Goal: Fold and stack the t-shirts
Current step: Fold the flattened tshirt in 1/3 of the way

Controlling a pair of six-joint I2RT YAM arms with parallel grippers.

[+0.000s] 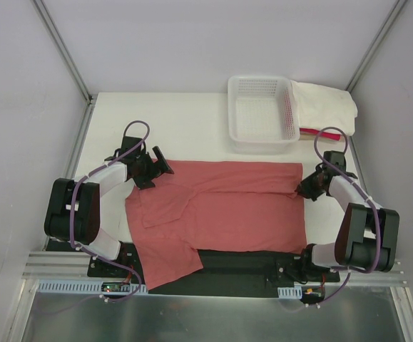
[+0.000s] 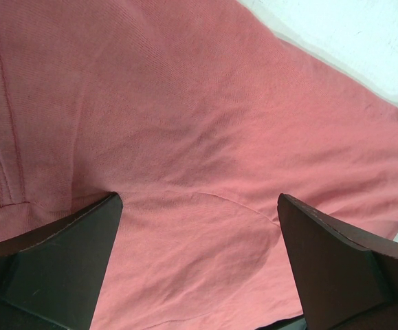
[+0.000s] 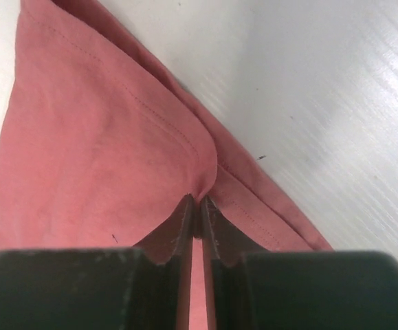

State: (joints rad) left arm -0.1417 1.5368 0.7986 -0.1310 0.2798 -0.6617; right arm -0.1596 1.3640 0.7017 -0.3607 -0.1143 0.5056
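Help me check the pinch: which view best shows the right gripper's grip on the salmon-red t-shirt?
The right wrist view: the right gripper is shut on a pinched fold of the salmon-red t-shirt. The top external view shows only its spot at the shirt's right edge; the left wrist view shows just cloth.

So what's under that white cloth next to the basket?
A strip of bright red cloth peeks out from under the cream-white t-shirt at its near edge. The rest is covered, so its shape is hidden.
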